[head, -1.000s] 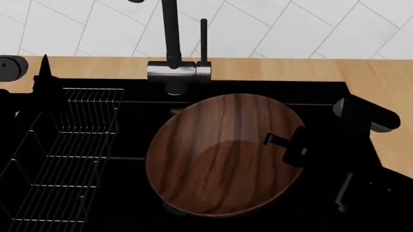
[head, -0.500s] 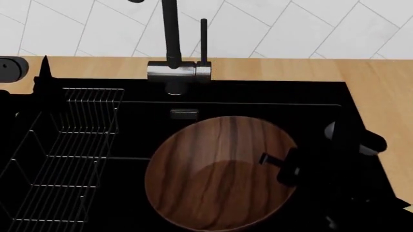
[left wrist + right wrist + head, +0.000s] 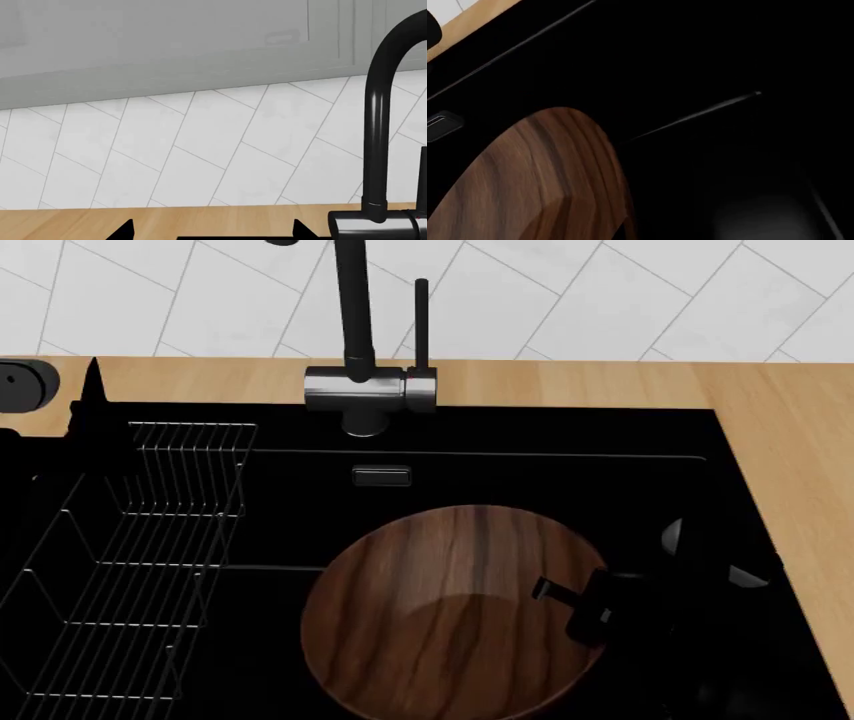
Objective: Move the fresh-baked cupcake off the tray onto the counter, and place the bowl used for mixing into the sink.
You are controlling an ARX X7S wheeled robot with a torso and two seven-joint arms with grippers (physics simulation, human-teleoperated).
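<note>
Left wrist view: White herringbone tile wall (image 3: 200, 145) under grey cabinets; a strip of pale wood counter (image 3: 200, 220) below; the black faucet (image 3: 377, 125) arches at one side. The left gripper's fingertips show at the bottom edge.

Head view: The right gripper (image 3: 587, 605) is clamped over the bowl (image 3: 447, 615) at its rim, one finger inside, likely so the bowl hangs level while going down into the sink (image 3: 534, 465). A wire rack (image 3: 134, 560) sits well off on the bowl's far side from the gripper. Cupcake and tray are out of sight.

Right wrist view: The bowl's streaked wall fills the space beside the gripper, with the dark basin behind.
</note>
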